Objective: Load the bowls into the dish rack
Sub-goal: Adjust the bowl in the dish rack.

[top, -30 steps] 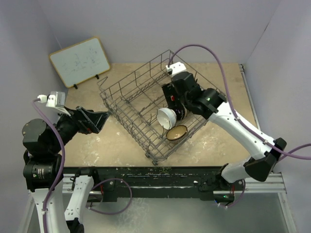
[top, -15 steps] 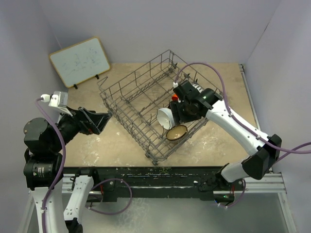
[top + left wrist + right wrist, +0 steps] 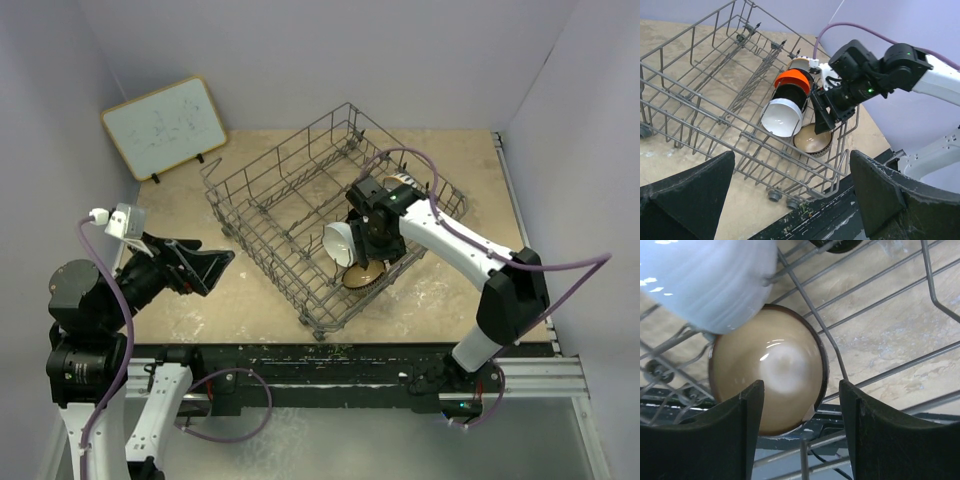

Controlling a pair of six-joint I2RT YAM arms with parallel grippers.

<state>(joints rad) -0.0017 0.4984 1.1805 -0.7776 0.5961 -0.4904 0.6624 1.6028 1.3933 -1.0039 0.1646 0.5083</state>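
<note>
Left gripper (image 3: 215,268) hangs nearest, off the rack (image 3: 318,325), jaws apart and empty. In the rack's near corner the brown bowl (image 3: 812,142) lies with its cream inside showing. The right gripper (image 3: 800,390) is poised over it, jaws spread and clamped on nothing. Beyond it, a row stands on edge: white bowl (image 3: 782,117), black bowl (image 3: 795,95), orange bowl (image 3: 792,77) and cream bowl (image 3: 800,63). That makes five loaded. The patterned bowl cannot be made out and is possibly hidden behind the right arm. Judged nearly complete; the brown bowl may need standing up.
</note>
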